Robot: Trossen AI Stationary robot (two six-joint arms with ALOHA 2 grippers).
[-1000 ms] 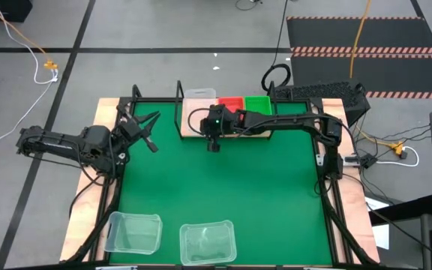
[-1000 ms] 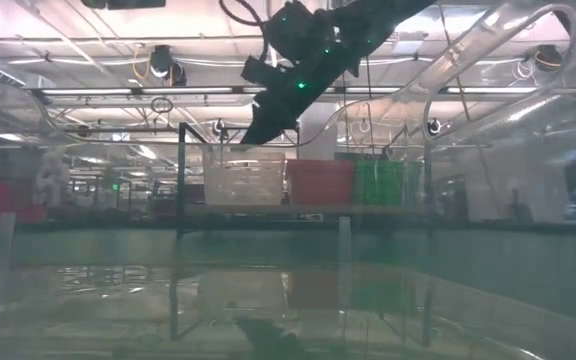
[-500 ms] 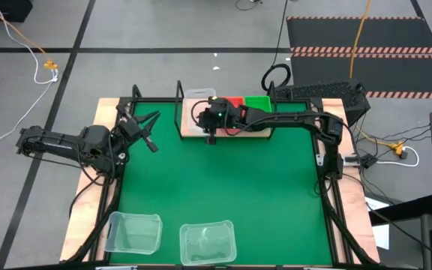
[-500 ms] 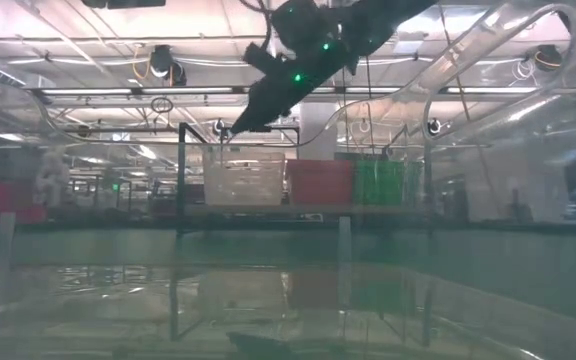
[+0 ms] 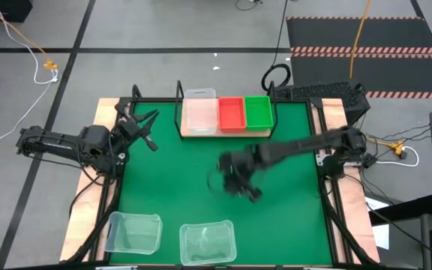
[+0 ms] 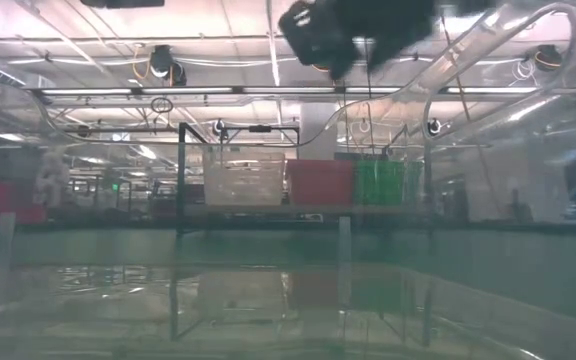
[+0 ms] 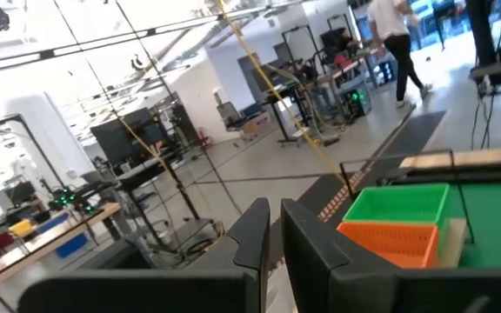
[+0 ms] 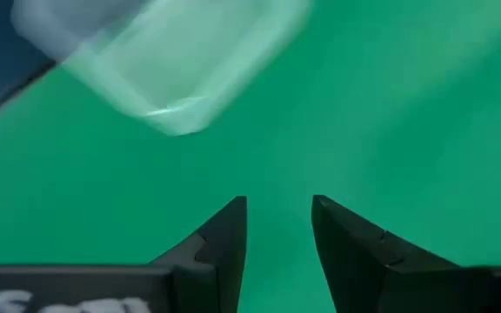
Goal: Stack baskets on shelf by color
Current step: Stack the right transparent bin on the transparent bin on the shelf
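Note:
Three baskets stand side by side on the light-wood shelf (image 5: 188, 133) at the table's far edge: a clear one (image 5: 199, 112), a red-orange one (image 5: 231, 112) and a green one (image 5: 258, 111). The low view shows them in a row as clear basket (image 6: 243, 183), red-orange basket (image 6: 320, 182) and green basket (image 6: 388, 182). Two more clear baskets (image 5: 133, 231) (image 5: 207, 241) sit on the mat near the near edge. My right gripper (image 5: 227, 182) (image 8: 278, 209) is open and blurred above the table's middle, with a clear basket (image 8: 163, 61) ahead of it. My left gripper (image 5: 150, 129) (image 7: 275, 217) is shut and waits at the left side.
A green mat (image 5: 201, 165) covers the table inside a black frame. The shelf's black posts (image 6: 181, 170) rise at its ends. Between the shelf and the two near clear baskets the mat lies bare. Cables and a dark box (image 5: 321, 94) sit beyond the far right corner.
My right gripper has left its place above the clear basket on the shelf. It has swung fast toward the near edge and now hangs over the table's middle, facing the near clear baskets. The baskets have kept still.

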